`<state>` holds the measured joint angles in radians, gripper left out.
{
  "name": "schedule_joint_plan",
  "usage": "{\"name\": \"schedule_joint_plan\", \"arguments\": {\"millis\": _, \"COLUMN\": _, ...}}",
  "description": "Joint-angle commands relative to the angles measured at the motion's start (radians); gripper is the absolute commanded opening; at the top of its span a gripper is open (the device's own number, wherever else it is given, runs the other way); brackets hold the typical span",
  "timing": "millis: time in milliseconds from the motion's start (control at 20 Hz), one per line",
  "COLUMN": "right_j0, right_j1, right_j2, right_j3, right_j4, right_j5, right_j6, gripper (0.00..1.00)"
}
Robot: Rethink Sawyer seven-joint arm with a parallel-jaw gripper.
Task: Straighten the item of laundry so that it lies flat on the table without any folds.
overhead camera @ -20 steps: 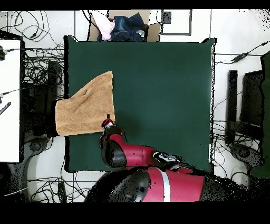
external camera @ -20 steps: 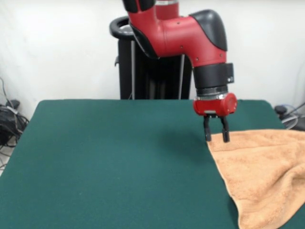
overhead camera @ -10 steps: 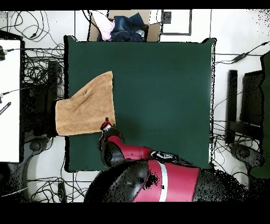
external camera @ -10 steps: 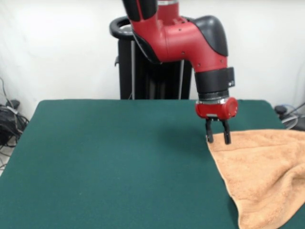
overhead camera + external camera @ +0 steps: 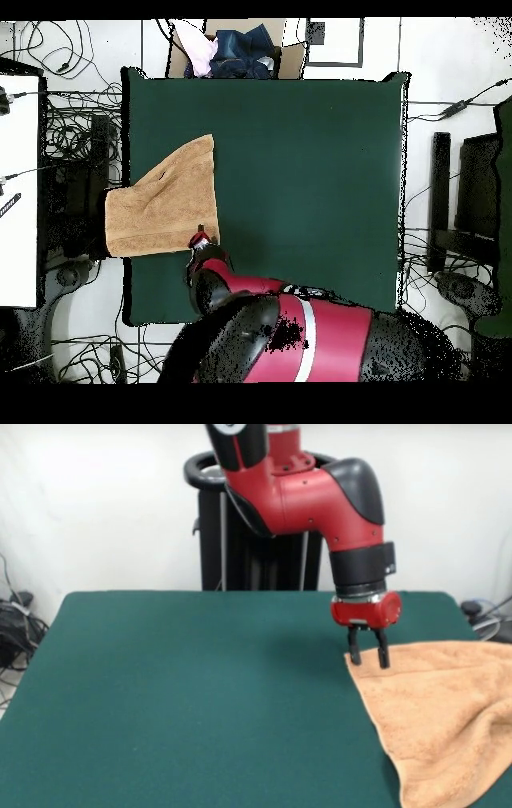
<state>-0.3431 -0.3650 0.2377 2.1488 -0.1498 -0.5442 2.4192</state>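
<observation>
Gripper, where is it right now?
In the front view the gripper hangs open at the towel's far left corner, right of the table's middle.

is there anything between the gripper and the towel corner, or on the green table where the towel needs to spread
Nothing visible. The open black gripper hangs right at the tan terry-cloth towel's corner, with no object between them. The dark green felt table beside the towel shows nothing lying on it.

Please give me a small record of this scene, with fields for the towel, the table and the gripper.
towel: tan towel, not flat, with folds; one part hangs past the table edge in the overhead view
table: dark green top, mostly bare
gripper: gripper open, pointing down at the towel's corner
grasp: nothing held between the fingers
box: past the table's top edge in the overhead view, holding clothes
</observation>
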Motion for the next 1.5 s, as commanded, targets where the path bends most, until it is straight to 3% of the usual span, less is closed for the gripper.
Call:
{"name": "schedule_joint_plan", "arguments": {"millis": 50, "right_j0": -0.064, "right_j1": -0.074, "right_j2": 0.056, "right_j3": 0.043, "right_j4": -0.013, "right_j5": 0.099, "right_j6": 0.148, "gripper": 1.00}}
{"name": "schedule_joint_plan", "arguments": {"millis": 350, "right_j0": -0.076, "right_j1": -0.178, "right_j2": 0.072, "right_j3": 0.150, "right_j4": -0.009, "right_j5": 0.128, "right_j6": 0.151, "gripper": 1.00}}
{"name": "schedule_joint_plan", "arguments": {"millis": 900, "right_j0": 0.003, "right_j1": 0.030, "right_j2": 0.007, "right_j3": 0.040, "right_j4": -0.014, "right_j5": -0.011, "right_j6": 0.139, "gripper": 1.00}}
{"name": "schedule_joint_plan", "arguments": {"millis": 1200, "right_j0": -0.005, "right_j1": 0.031, "right_j2": 0.002, "right_j3": 0.025, "right_j4": -0.020, "right_j5": -0.004, "right_j6": 0.129, "gripper": 1.00}}
{"name": "schedule_joint_plan", "arguments": {"millis": 1500, "right_j0": -0.066, "right_j1": -0.032, "right_j2": 0.016, "right_j3": 0.078, "right_j4": -0.079, "right_j5": 0.039, "right_j6": 0.112, "gripper": 1.00}}
